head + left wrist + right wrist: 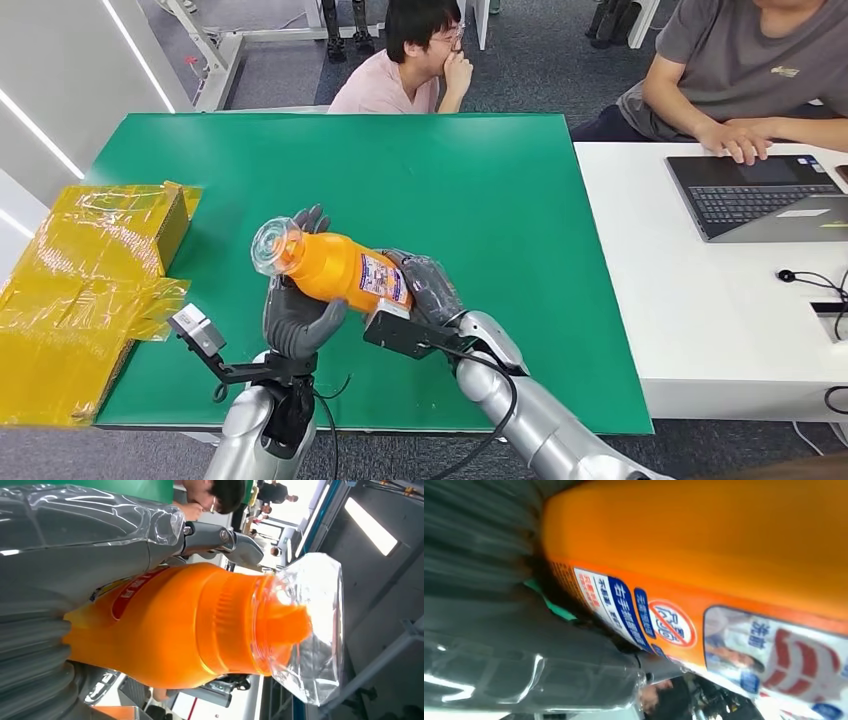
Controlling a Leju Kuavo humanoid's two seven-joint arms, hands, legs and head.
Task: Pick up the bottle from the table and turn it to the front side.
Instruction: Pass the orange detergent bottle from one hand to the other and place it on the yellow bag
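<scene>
An office-like robot lab: beyond the hands, a green-covered work table (480, 180), white desk (700, 330) with open grey laptop (760, 195), seated people, grey carpet.

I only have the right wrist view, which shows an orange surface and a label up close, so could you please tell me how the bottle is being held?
Observer: The bottle is lifted off the green table, lying tilted on its side, with the left robot hand cupping it from beneath.
Operator: Thank you; where is the right robot hand?
Observer: The right robot hand grips the base end of the bottle.
Operator: And which way does the cap point?
Observer: The clear cap points away from the right robot hand, toward the yellow box at the table's left edge.
</scene>
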